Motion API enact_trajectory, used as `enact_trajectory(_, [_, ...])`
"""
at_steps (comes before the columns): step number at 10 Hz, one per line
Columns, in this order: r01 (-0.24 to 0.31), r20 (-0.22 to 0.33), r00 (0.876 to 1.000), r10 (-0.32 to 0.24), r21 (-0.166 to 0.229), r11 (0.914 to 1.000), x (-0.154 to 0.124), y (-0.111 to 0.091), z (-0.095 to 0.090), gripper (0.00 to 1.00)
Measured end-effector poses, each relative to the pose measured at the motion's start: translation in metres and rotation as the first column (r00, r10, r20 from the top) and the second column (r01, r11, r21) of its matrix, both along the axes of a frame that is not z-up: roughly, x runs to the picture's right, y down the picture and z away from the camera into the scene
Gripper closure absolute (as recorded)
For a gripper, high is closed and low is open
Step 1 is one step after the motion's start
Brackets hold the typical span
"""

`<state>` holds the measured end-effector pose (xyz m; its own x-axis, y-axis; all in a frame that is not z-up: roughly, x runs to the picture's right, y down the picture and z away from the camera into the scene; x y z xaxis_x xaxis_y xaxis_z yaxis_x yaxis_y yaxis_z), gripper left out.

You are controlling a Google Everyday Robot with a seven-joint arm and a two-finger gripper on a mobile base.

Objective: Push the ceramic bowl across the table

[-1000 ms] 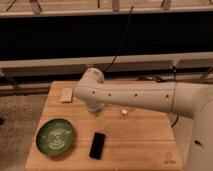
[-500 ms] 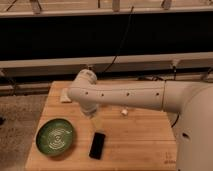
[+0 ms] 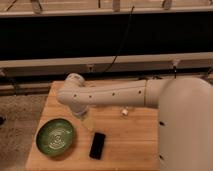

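The gripper [image 3: 85, 118] hung below the rounded end of the white arm [image 3: 107, 95], low over the table [image 3: 131, 142] and just beyond the far right rim of the ceramic bowl [image 3: 56, 136]. Only a short pale stub of it showed under the arm. Whether it was apart or together could not be told, and nothing could be seen held in it. It did not touch the bowl.

The ceramic bowl sat upright, mouth facing up, near the front left corner of the table as the camera saw it. Its pale rings showed inside the green glaze. Being round, it had no long axis and faced no particular way. Its whole rim was in view.

A flat black rectangular object [image 3: 97, 145], like a phone, lay just right of the bowl and apart from it, its long side running from front to back with a slight lean. A small white object [image 3: 124, 113] lay farther back, near the middle of the table, too small to name.

The arm crossed the back of the table and hid the wood there. The robot's white body [image 3: 187, 127] covered the table's right side. The table's front edge was cut off at the bottom of the view.
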<state>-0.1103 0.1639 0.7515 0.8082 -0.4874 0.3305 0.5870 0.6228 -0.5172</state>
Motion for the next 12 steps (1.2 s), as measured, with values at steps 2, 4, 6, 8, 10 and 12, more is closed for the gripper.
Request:
enact_trajectory(2, [0.01, 0.013, 1.0, -0.01, -0.014, 0.9998, -0.002, 0.007, 0.003, 0.42])
enact_trajectory(4, [0.018, 0.037, 0.999, -0.017, -0.026, 0.9995, -0.007, 0.023, 0.017, 0.53])
enact_trajectory(6, [0.034, 0.06, 0.998, -0.032, -0.032, 0.9989, -0.004, 0.027, 0.021, 0.41])
enact_trajectory(8, [0.033, 0.069, 0.997, -0.031, -0.036, 0.9988, -0.006, 0.027, 0.024, 0.3])
enact_trajectory(10, [0.045, 0.085, 0.995, -0.042, -0.041, 0.9981, -0.029, 0.034, 0.03, 0.4])
enact_trajectory(12, [0.055, 0.105, 0.993, -0.05, -0.041, 0.9977, -0.039, 0.036, 0.032, 0.58])
